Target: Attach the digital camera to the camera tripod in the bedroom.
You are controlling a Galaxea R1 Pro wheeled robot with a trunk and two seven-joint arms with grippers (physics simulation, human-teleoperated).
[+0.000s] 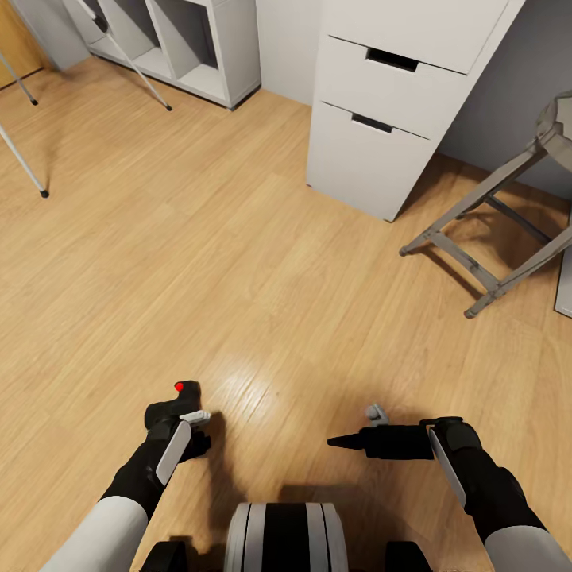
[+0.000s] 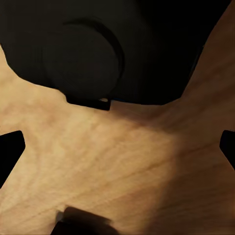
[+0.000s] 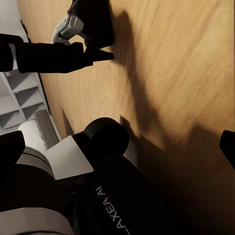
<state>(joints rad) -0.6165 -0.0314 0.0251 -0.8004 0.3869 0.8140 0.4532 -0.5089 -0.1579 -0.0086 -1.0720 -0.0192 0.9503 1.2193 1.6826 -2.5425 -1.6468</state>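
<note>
Far left in the head view, two thin silver legs of the tripod [image 1: 22, 161] with black feet stand on the plank floor [image 1: 238, 262], and a third leg runs down in front of the white cube shelf [image 1: 187, 48] at the back. Low on the left, the left gripper [image 1: 184, 416] is open at the camera [image 1: 181, 401], a black box whose red dot faces up; it rests on the floor, well apart from the tripod. In the left wrist view the camera [image 2: 93, 54] is a dark body with a round bulge, over the wood. At bottom centre sits the robot's trunk [image 1: 286, 536]. Right of it the right gripper [image 1: 343, 441] points toward the left arm, its fingers wide open with nothing between them. Further back stands a white drawer unit [image 1: 381, 119] against the grey wall, and at far right a grey stool [image 1: 492, 230] with slanted legs.
</note>
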